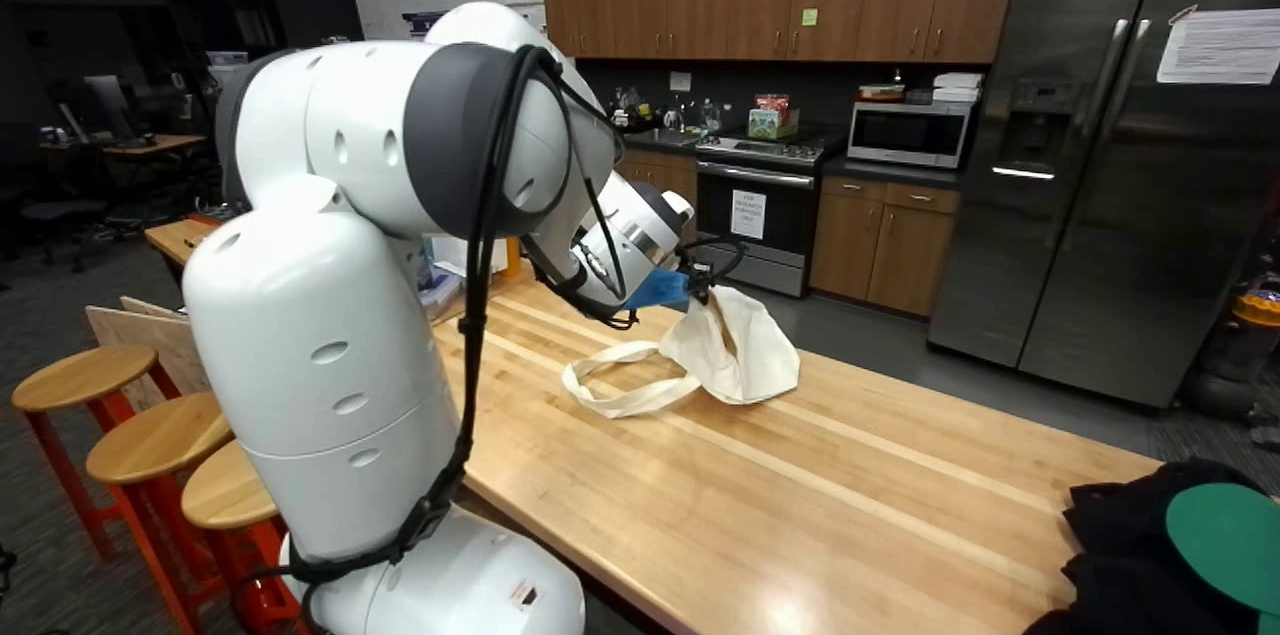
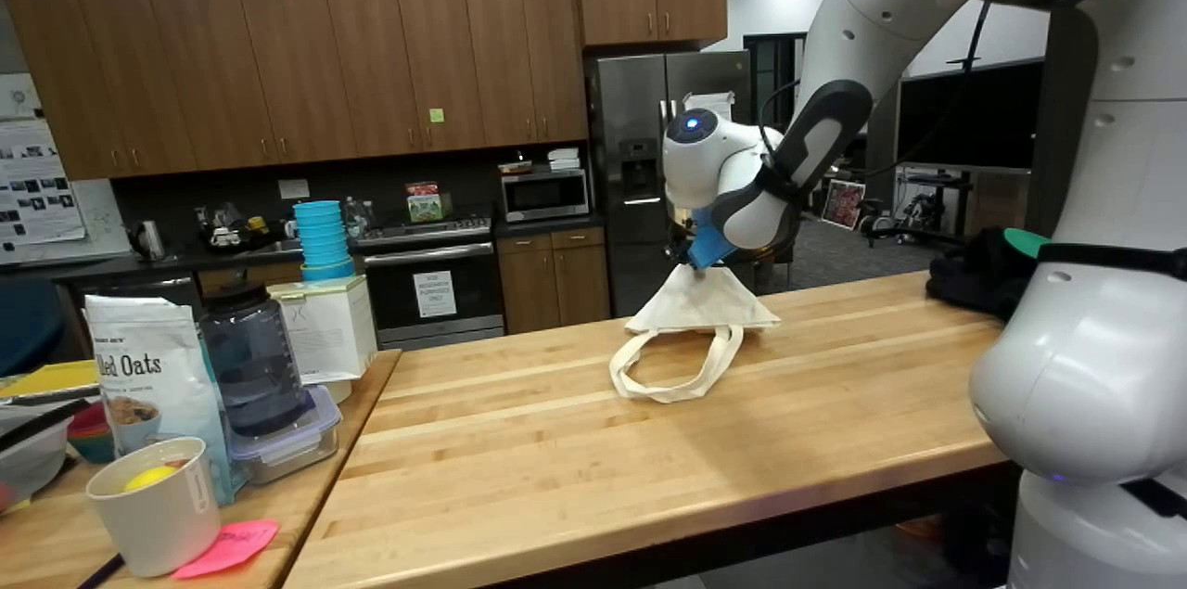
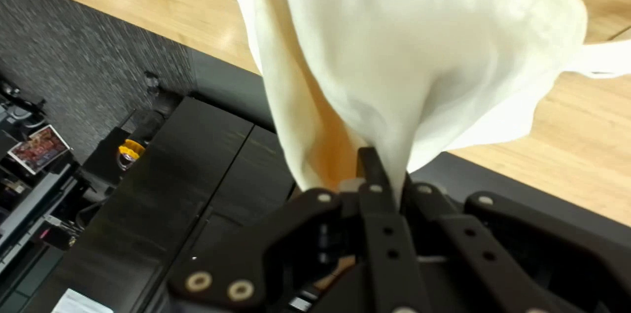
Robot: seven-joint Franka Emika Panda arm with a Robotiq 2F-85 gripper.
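Pincer (image 3: 387, 167): one, its two fingers (image 3: 379, 204) pressed nearly together on a fold of cream cloth, with only the fabric's thickness between them.
Cloth bag (image 2: 702, 301): one, hanging directly beneath the pincer, drawn to a peak at the fingertips; mouth sagging partly open, lower part spread at the tabletop.
Strap (image 1: 640, 402): one loop in sight, lying on the wood below the pincer, out to one side of the bag.
Blue sheet (image 1: 657, 289): one, just beside the pincer, against the arm's end.
Tabletop (image 2: 556, 441): one, pale striped wood, underneath the pincer.
Arm (image 1: 330, 345): one, white, reaching over to the pincer.
Stools (image 1: 157, 437): three, round seats, well apart from the pincer, past the arm's base.
Oven (image 1: 785, 225), microwave (image 1: 905, 135), fridge (image 1: 1080, 185): one each, beyond the pincer, across the floor.
Mug (image 2: 148, 510): one, well apart from the pincer, something yellow inside.
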